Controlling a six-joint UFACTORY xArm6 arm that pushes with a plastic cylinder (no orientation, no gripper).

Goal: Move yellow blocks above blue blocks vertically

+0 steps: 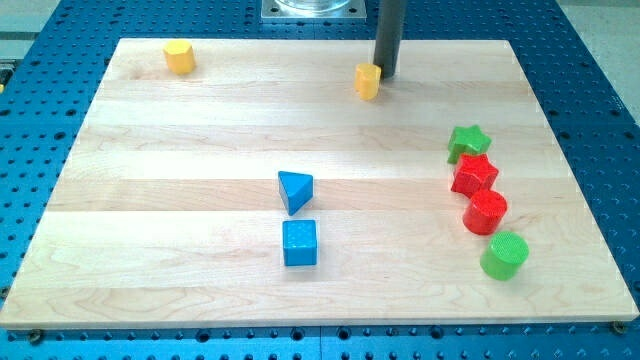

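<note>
Near the view's top, my tip point(386, 74) stands just beside the yellow block point(367, 81), on its right side, touching it or almost; I cannot tell which. No hand exists on this arm, only the rod, so nothing can spread or pinch. A second yellow block, a hexagonal one, sits at the top left corner of the counter point(150, 200), well apart from the first. Both blue blocks are in the middle: the blue triangle point(294, 190) and, just below it, the blue cube point(299, 243).

Both yellow blocks look small, light and stiff, and I judge they slide easily on the smooth wood. A push off the centre probably turns the block or lets it slip aside, so contact should be on the middle of a face.

Along the right, the green star point(468, 142), red star point(473, 175), red cylinder point(485, 211) and green cylinder point(504, 255) form a column, far from the work.
</note>
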